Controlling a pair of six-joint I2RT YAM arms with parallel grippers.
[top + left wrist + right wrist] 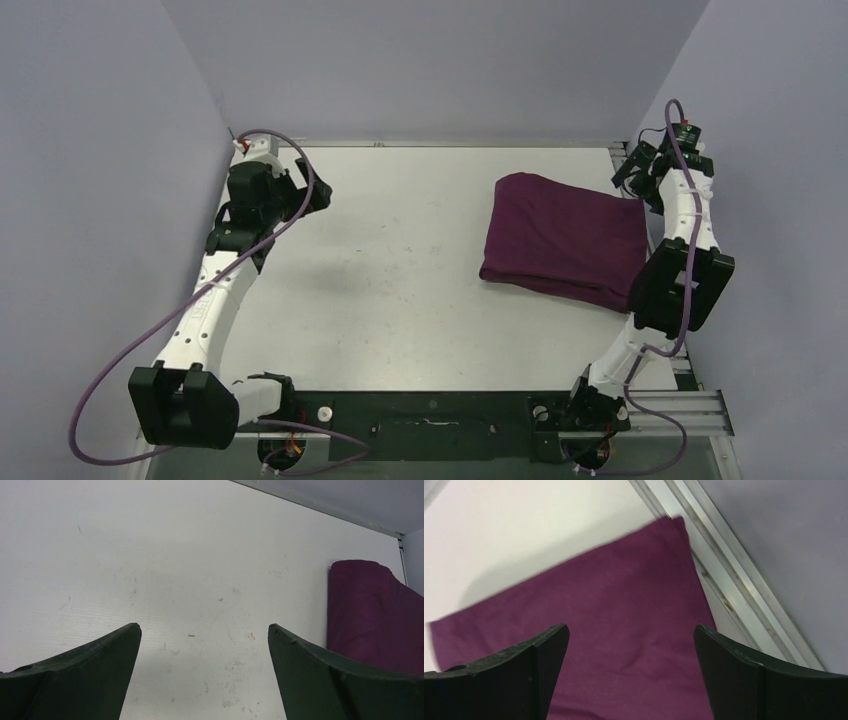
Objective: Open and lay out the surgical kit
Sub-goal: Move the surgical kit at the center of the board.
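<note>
Bundle: I see the purple cloth bundle point(565, 245) lying folded shut on the right half of the table point(400, 290), close to the far right corner. None of its contents show.

Bundle's long axis: as far as I can tell, its longer side runs roughly left to right across the table, skewed a little so the far left corner sits highest in the overhead view.

Right claw: the right claw point(631, 627) has its jaws spread wide with nothing between them. It hangs over the bundle's far right edge, and its own camera looks down at a slant on cloth.

Left claw: the left claw point(204, 627) is also wide and empty, over bare table at the far left. The bundle lies well off to its right.

Nearer arm: the right one, clearly. The left would have to cross most of the table.

Stage: I judge the task barely begun, with no flap lifted.

Next move: I would lower the right claw onto a loose cloth edge near the far right corner, pinch it and peel it outward.

Risk: the folds look smooth from here, so I may pinch several layers and drag the whole bundle.
</note>
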